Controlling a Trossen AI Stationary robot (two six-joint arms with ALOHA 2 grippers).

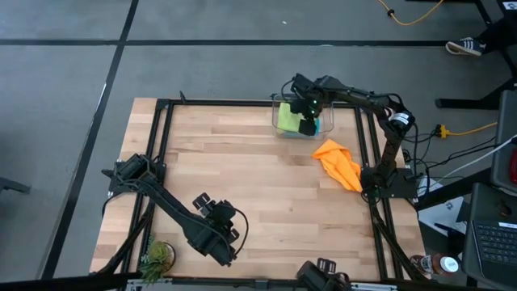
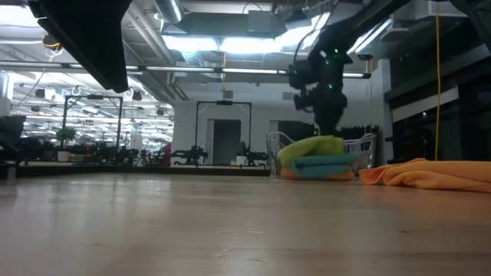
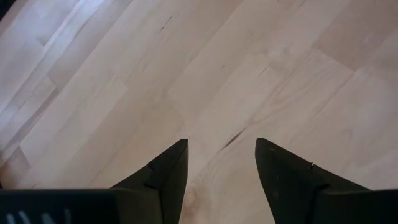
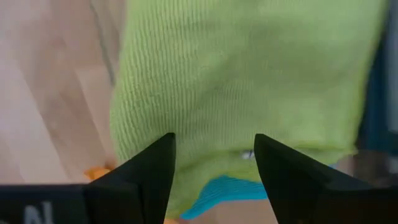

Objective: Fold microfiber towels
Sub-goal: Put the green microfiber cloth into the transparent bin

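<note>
The microfiber towels are soft, light and floppy. The green towel [image 4: 249,81] lies on top of the pile in the clear bin [image 1: 279,118], right under the right gripper [image 4: 214,155], whose fingers are apart and hold nothing. An orange towel [image 1: 339,162] lies crumpled on the table [image 1: 242,170] nearby. Pinching an edge or corner looks best. The left gripper [image 3: 221,165] waits spread apart over bare wood.

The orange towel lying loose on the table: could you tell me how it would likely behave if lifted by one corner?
The orange towel lies crumpled in soft folds, so it would probably drape limply, not hold shape. It looks thin, so likely light.
</note>
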